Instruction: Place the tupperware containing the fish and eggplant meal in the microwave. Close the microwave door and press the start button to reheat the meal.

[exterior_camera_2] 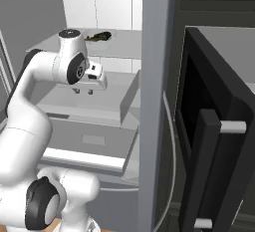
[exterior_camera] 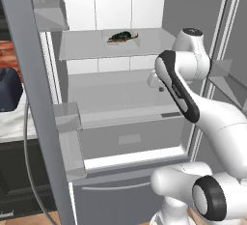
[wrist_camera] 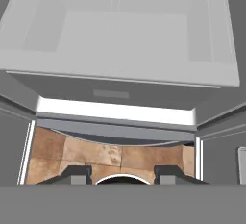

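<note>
Translucent tupperware (exterior_camera: 122, 38) w/ dark fish and eggplant meal (exterior_camera: 122, 36) sits on upper fridge shelf (exterior_camera: 82, 50), inside open grey fridge. Gripper (exterior_camera_2: 83, 91) hangs below that shelf, over the drawer (wrist_camera: 120, 45), fingers apart, nothing between them. Black microwave door (exterior_camera_2: 214, 141) stands open at right.

Flat, even rendered light; soft shadows, no glare, sharp throughout.
</note>
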Tool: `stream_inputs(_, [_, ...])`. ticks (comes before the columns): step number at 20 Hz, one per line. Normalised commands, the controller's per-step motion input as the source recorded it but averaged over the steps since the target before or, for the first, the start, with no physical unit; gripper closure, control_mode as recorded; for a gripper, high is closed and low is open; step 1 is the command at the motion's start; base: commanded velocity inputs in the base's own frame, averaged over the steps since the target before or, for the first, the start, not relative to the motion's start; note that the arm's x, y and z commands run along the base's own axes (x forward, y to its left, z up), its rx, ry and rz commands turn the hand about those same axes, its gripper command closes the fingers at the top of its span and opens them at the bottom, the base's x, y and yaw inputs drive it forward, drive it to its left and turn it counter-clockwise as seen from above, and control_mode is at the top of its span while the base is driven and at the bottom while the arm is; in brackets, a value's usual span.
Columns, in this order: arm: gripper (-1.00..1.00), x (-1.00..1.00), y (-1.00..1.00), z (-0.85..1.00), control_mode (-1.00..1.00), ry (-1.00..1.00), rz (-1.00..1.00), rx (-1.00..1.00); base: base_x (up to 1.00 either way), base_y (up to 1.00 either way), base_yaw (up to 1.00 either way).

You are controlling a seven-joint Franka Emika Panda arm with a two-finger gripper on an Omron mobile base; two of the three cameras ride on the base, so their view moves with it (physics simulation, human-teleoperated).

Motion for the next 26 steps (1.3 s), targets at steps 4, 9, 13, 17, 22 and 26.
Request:
stream_inputs(4, [-1.00, 0.00, 0.05, -0.01, -1.00, -0.12, -0.03, 0.00, 0.00, 0.00, 0.00])
stream_inputs(9, [-1.00, -0.03, 0.22, 0.51, -1.00, -0.38, -0.10, 0.07, 0.00, 0.00, 0.00])
stream_inputs(13, [-1.00, 0.00, 0.42, 0.69, -1.00, -0.40, -0.21, 0.05, 0.00, 0.00, 0.00])
stream_inputs(17, [-1.00, 0.06, 0.35, 0.48, -1.00, -0.31, -0.25, 0.09, 0.00, 0.00, 0.00])
stream_inputs(22, [-1.00, 0.26, 0.08, 0.30, -1.00, -0.18, -0.20, 0.20, 0.00, 0.00, 0.00])
stream_inputs(26, [-1.00, 0.37, 0.00, 0.33, -1.00, -0.01, -0.12, 0.26, 0.00, 0.00, 0.00])
